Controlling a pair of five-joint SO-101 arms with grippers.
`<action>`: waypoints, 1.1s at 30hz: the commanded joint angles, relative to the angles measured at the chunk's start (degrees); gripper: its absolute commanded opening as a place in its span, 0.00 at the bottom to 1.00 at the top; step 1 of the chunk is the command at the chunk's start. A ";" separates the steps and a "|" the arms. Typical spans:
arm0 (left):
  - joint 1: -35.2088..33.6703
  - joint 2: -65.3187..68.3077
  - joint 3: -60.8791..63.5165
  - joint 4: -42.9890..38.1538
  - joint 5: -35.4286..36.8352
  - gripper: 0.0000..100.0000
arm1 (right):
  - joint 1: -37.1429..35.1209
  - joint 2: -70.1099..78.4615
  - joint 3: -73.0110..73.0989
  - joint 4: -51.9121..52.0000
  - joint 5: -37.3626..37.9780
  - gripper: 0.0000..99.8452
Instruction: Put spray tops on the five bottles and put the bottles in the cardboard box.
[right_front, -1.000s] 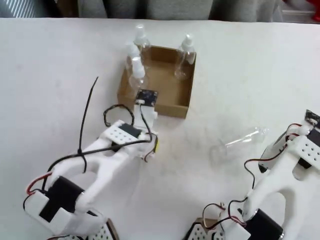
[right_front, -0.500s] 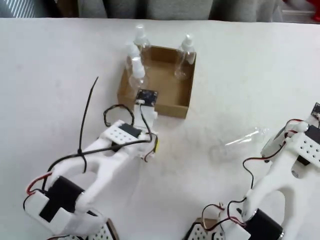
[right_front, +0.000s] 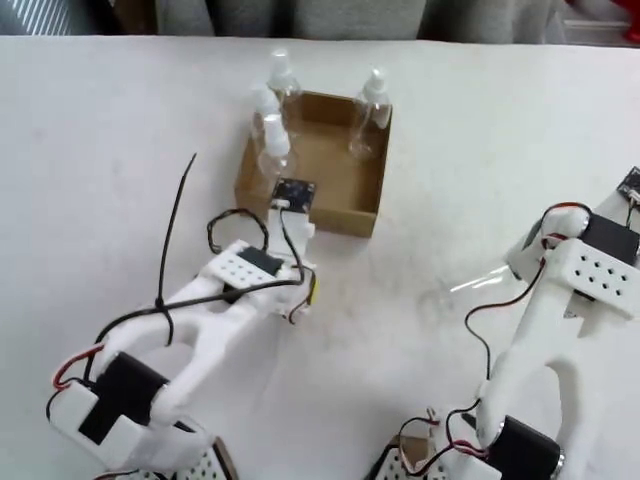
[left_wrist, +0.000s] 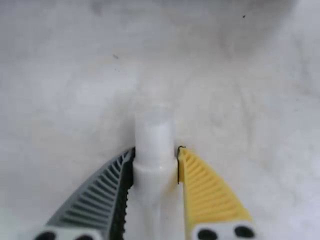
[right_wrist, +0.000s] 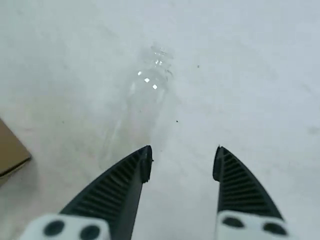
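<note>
Your left gripper (left_wrist: 155, 152) is clamped on a white spray top (left_wrist: 154, 130), with the grey finger on one side and the yellow finger on the other. The top's nozzle end points out past the fingertips, over the white tabletop (right_front: 100, 120). In the high view this left arm (right_front: 230, 290) reaches toward the cardboard box (right_front: 360, 215), and its gripper sits just short of the box's near wall.

Your right gripper (right_wrist: 181, 152) has its fingers spread apart and holds nothing. Just ahead of its fingertips, a clear bottle (right_wrist: 150, 85) lies on its side on the tabletop, its open neck pointing away from the gripper and no spray top on it. In the high view the same bottle (right_front: 470, 285) lies to the right of the box and well apart from it, with its far end hidden under the right arm (right_front: 570, 290).

Four bottles with spray tops stand upright in the box. Three (right_front: 272, 140) cluster along its left side and one (right_front: 372, 100) stands at the back right corner.
</note>
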 joint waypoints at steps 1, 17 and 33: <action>0.75 -2.42 -0.53 -0.97 -0.53 0.02 | -1.45 0.04 -1.14 -3.12 -3.16 0.18; 0.84 -2.42 -0.53 -0.97 -0.53 0.02 | -1.45 20.18 -5.45 -12.62 -8.79 0.18; 1.80 -2.42 -0.53 -0.97 -3.69 0.02 | -3.82 22.90 -13.71 -7.43 -8.88 0.18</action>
